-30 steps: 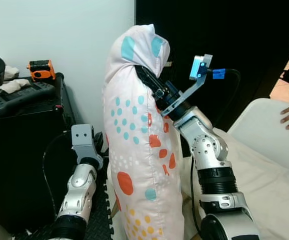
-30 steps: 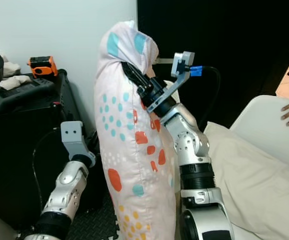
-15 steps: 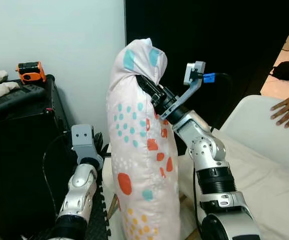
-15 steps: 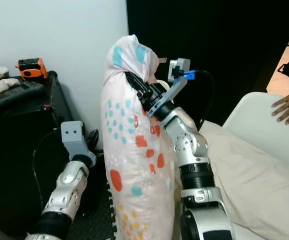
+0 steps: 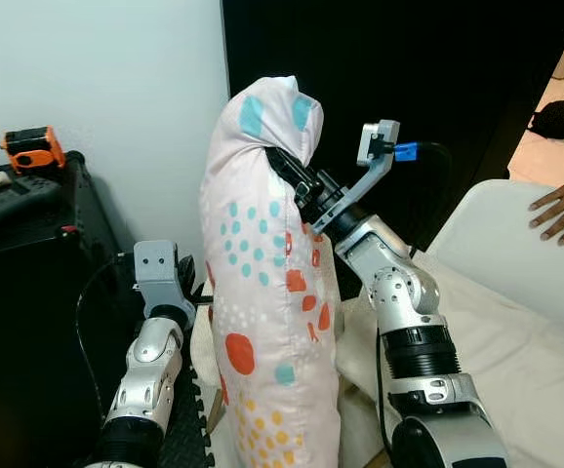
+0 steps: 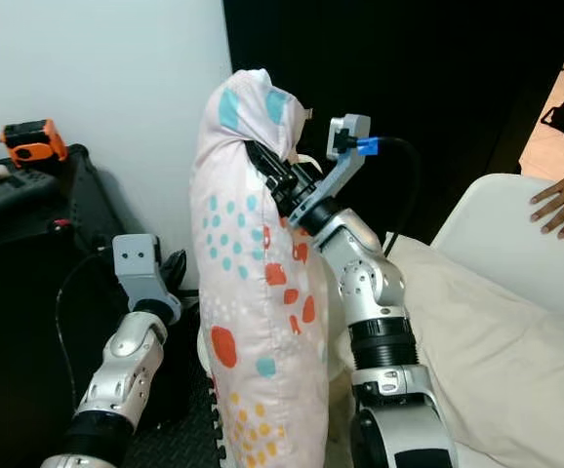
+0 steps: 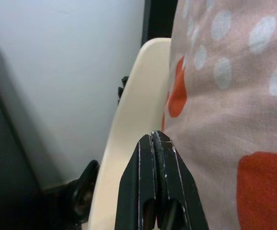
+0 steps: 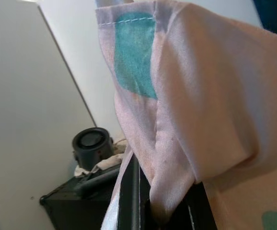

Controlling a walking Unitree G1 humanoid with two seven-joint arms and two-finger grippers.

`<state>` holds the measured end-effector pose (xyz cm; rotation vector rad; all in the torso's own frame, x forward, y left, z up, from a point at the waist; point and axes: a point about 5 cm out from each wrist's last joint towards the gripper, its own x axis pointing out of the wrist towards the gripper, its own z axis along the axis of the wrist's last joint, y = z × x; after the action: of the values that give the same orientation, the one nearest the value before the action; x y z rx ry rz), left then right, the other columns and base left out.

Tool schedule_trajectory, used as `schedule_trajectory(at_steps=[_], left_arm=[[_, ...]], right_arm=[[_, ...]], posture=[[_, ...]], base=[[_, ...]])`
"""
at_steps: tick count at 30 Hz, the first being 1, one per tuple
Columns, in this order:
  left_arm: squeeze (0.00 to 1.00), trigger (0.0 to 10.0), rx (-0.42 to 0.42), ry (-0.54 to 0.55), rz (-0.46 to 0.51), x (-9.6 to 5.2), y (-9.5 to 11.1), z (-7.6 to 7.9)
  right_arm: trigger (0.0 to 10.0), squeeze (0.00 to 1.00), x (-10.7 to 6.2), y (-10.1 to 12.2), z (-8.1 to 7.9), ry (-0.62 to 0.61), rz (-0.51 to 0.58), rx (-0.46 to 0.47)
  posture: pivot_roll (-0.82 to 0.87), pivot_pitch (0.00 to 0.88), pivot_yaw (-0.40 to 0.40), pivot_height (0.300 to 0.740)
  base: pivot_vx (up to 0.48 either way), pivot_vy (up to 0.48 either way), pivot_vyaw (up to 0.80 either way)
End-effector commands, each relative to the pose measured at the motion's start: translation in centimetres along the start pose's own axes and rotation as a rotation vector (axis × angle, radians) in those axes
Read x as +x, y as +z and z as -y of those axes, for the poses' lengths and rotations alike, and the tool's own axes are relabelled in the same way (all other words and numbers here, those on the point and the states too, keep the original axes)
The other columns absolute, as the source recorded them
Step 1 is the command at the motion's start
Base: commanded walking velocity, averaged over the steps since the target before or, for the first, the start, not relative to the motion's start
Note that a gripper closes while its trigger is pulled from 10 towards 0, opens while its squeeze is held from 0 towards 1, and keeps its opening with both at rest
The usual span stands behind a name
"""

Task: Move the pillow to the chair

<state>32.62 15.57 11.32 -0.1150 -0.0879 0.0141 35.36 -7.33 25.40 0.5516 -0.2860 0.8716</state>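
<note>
my right claw (image 5: 284, 168) is staying clamped on the pillow (image 5: 262, 292), holding it upright at 12 o'clock. i'm turning right, so the black case (image 5: 19, 253) is sliding toward 9 and the chair (image 7: 129, 124) is nearing. left claw (image 7: 154, 143) is closed, empty.

We see both eye views evenly and softly lit, the white wall (image 5: 97, 107) at ten o'clock bright and flat, while the black backdrop (image 5: 438, 88) toward one o'clock swallows all detail; a warm bright patch of floor (image 5: 555, 146) glows at two o'clock. Both frames are sharp, with no motion blur. In the left wrist view we find the pillow (image 7: 225, 120) close and soft-focused, with a grey shadow on the wall at nine o'clock, and the right wrist view shows fabric in mild shade against a pale background.
</note>
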Motion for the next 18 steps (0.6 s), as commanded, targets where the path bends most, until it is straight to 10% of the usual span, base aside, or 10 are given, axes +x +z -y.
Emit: schedule_trajectory(at_steps=[1,7,18], left_arm=[[0.00,10.0,0.016,-0.007,0.010,0.1,0.4,0.1],[0.00,10.0,0.024,-0.018,0.007,0.1,0.4,0.3],[0.00,10.0,0.029,-0.025,0.005,0.1,0.3,0.5]], right_arm=[[10.0,0.00,0.9,1.7,-1.1,0.064,0.072,-0.023],[10.0,0.00,0.9,1.7,-2.1,0.150,0.077,0.000],[10.0,0.00,0.8,3.1,-2.7,0.199,0.181,-0.013]], posture=[[0.12,0.000,0.024,0.740],[0.12,0.000,0.023,0.740],[0.13,0.000,0.020,0.740]], base=[[0.337,0.000,0.00],[0.339,0.000,0.00],[0.344,0.000,0.77]])
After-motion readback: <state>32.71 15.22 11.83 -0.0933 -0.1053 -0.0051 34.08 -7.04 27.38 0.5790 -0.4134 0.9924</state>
